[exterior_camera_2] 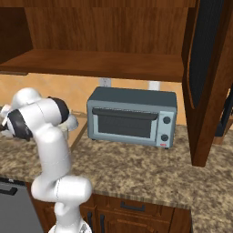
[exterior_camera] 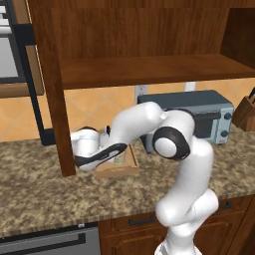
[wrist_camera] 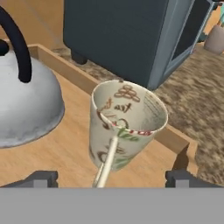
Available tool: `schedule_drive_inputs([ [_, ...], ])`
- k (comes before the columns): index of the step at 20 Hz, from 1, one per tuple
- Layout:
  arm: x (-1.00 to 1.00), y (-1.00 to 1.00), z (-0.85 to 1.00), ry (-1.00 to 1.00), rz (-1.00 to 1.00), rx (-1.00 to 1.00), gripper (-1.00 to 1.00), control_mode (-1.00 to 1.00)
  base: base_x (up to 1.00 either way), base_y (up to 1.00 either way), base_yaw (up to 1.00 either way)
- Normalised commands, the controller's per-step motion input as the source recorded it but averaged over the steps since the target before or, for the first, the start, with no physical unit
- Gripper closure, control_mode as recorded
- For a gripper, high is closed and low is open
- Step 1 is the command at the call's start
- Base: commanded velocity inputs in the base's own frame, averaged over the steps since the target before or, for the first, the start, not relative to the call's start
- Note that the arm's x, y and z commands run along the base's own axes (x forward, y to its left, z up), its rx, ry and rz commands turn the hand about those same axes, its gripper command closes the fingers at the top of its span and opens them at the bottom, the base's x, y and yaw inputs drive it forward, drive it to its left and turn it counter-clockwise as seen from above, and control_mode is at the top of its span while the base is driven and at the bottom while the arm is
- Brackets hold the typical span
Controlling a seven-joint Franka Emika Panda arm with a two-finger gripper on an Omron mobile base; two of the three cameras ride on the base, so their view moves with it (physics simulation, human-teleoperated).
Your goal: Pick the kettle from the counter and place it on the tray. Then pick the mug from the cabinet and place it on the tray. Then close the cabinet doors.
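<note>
mug stood upright on the tray beside the kettle, so both placements looked done. gripper was spread wide, its tips flanking the mug without touching it (handle toward the camera). cabinet doors hung open, left to close. printed writing appeared among the brownish marks on the mug.

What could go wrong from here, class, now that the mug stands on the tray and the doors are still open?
1. The open fingers flank the mug; withdrawing carelessly could tip it against the kettle.
2. The mug stands near the tray rim and could topple off.
3. The arm could strike the open cabinet door.
</note>
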Motion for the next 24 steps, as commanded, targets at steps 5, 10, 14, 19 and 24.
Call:
schedule_drive_inputs([
  [5, -0.42, -0.13, 0.46, 0.00, 0.01, 0.05, -1.00, -1.00, 0.00, 0.00, 0.00],
  [10, -0.49, -0.41, 0.39, 0.00, 0.15, 0.24, -1.00, -1.00, 0.00, 0.00, 0.00],
  [14, -0.46, -0.38, 0.43, 0.00, 0.28, 0.18, -1.00, -1.00, 0.00, 0.00, 0.00],
  [19, -0.50, -0.36, 0.44, 0.00, 0.29, 0.11, -1.00, -1.00, 0.00, 0.00, 0.00],
  [24, -0.52, -0.31, 0.48, 0.06, 0.22, 0.01, -1.00, -1.00, 0.00, 0.00, 0.00],
])
